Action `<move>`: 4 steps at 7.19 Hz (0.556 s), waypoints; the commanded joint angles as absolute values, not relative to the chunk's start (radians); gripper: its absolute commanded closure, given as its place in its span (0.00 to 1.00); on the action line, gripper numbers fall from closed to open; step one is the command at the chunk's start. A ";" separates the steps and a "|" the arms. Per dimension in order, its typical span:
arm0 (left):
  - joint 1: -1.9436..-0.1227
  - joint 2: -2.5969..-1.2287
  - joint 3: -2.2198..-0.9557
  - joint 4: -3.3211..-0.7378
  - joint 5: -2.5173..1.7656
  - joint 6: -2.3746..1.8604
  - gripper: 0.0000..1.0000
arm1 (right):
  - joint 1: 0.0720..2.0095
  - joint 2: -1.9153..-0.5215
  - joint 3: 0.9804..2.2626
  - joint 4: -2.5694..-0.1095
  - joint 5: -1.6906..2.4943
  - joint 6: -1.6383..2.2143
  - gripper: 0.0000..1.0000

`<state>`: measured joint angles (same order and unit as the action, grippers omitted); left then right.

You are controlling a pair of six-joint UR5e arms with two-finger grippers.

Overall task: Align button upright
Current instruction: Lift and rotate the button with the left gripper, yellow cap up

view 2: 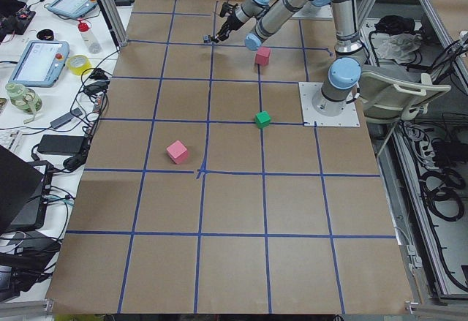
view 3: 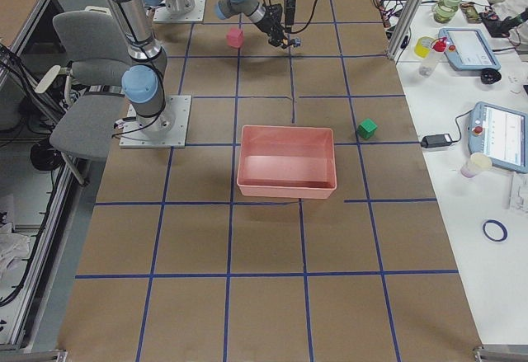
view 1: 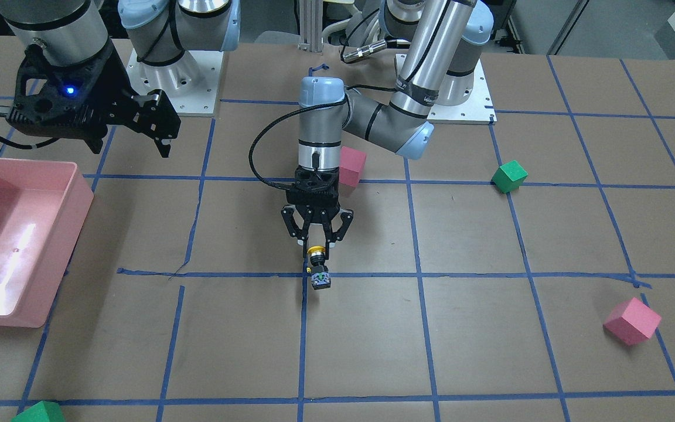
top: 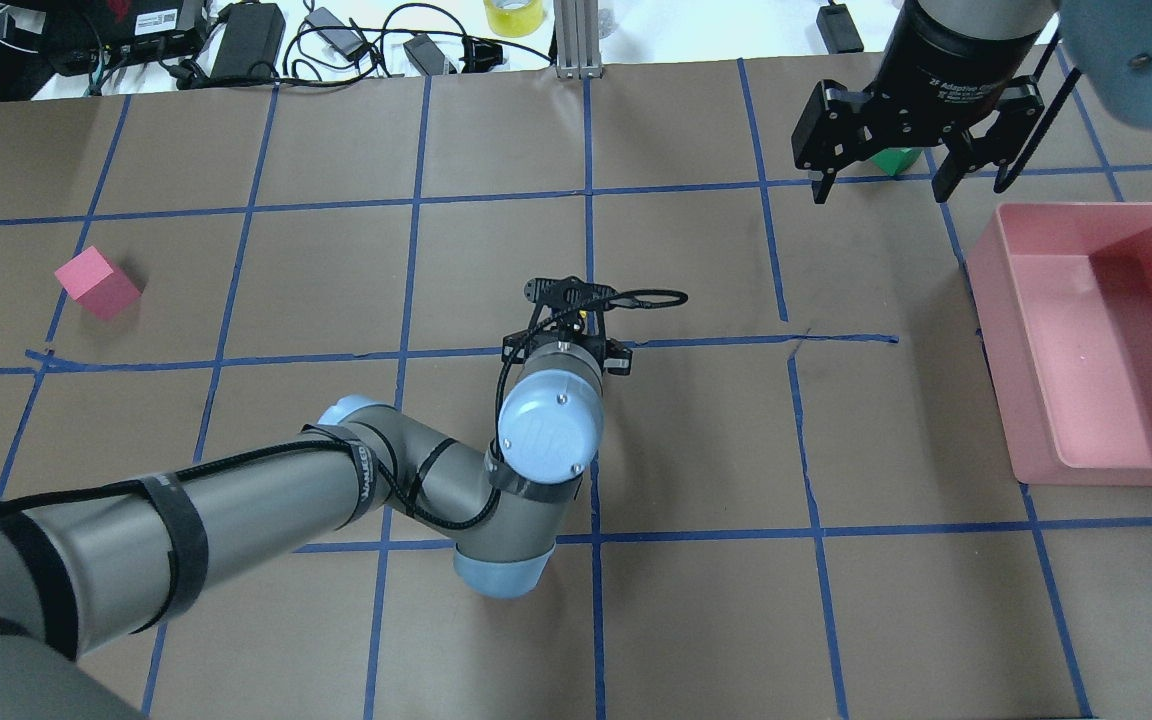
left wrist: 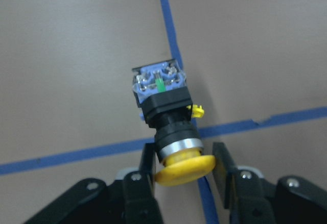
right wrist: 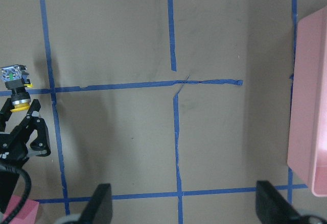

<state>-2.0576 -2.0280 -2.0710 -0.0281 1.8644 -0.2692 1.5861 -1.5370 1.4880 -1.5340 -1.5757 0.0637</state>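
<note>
The button (view 1: 319, 275) is held in the air above the table's middle, its yellow cap toward the robot and its pale base pointing away. My left gripper (view 1: 316, 252) reaches down to it, and both fingers press the sides of the yellow cap. The left wrist view shows the button (left wrist: 161, 99) slanted, with its cap between the fingers (left wrist: 147, 168). My right gripper (top: 881, 185) hangs open and empty high above the table, near the pink bin. The right wrist view shows the button (right wrist: 14, 78) far to its left.
A pink bin (view 1: 79, 193) stands on the robot's right side. A red cube (view 1: 352, 166) sits just behind the left wrist. A green cube (view 1: 509, 176) and a red cube (view 1: 632, 320) lie on the robot's left side. Another green cube (view 1: 38, 412) sits at the front edge.
</note>
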 commanded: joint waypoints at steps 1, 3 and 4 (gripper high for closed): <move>-2.022 -1.919 -1.902 -0.575 1.859 -0.415 1.00 | 1.586 -1.537 1.488 -1.534 -1.577 0.063 0.00; -1.979 -1.891 -1.676 -1.112 1.669 -0.669 1.00 | 1.586 -1.537 1.488 -1.534 -1.575 0.063 0.00; -1.947 -1.901 -1.671 -1.171 1.543 -0.739 1.00 | 1.586 -1.537 1.488 -1.534 -1.575 0.063 0.00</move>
<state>-1.9834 -1.9004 -1.7234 -1.0043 1.6866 -0.6296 1.5862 -1.5371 1.4880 -1.5340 -1.5756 0.0629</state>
